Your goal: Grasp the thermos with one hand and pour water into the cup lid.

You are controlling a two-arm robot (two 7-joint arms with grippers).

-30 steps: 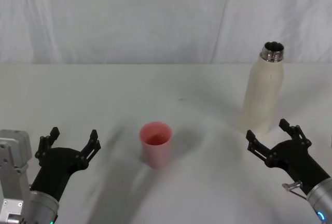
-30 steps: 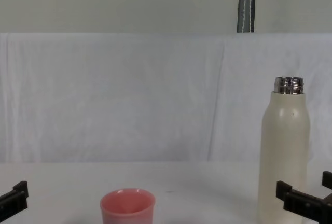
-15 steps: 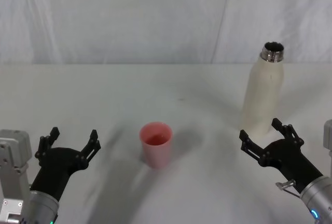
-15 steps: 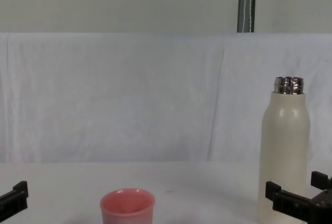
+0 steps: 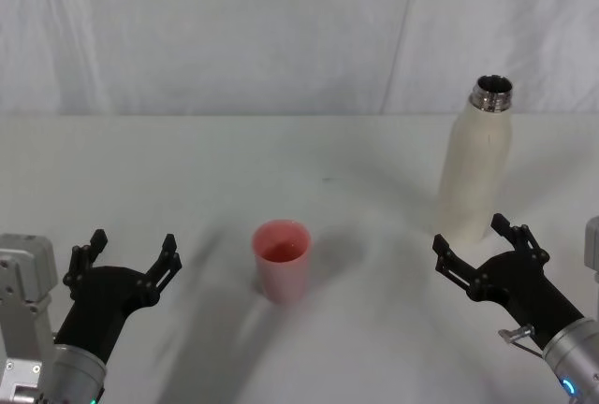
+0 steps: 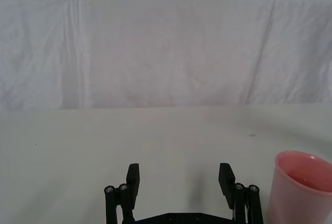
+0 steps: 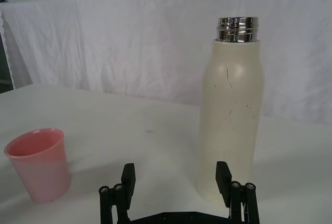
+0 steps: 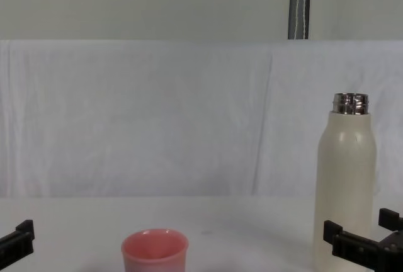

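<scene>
Right black plastic two-finger gripper point(image 5: 482, 249): fingers point(image 7: 128, 178) apart, nothing between them. It sits low over the counter, just short of the base of the thermos, not touching it. In the right wrist view the bottle stands ahead of the gap, offset toward one finger.

Left black plastic two-finger gripper point(image 5: 129, 256): fingers point(image 6: 133, 178) apart, empty, low at the near left of the counter, with its silver-grey arm behind it. The pink cup is off to its right, apart from it.

Thermos, a tall cream-white matte bottle with rounded shoulders and a shiny threaded steel neck point(image 5: 475, 173): upright on the right side of the counter, neck open, no cap on it. Small dark scuff marks show on its body in the right wrist view.

Cup lid, a small squat pink plastic cup with a round rim point(image 5: 282, 260): upright, mouth up, near the middle of the counter, well apart from the thermos and to its left. Whether it contains liquid cannot be told.

Counter point(image 5: 328, 156): flat, white, matte, with one small dark speck beyond the cup.

Room: a wrinkled white cloth backdrop point(image 8: 157, 114) hangs behind the counter. Above it is a plain pale wall, with a vertical grey metal pole point(image 8: 300, 4) rising at upper right.
</scene>
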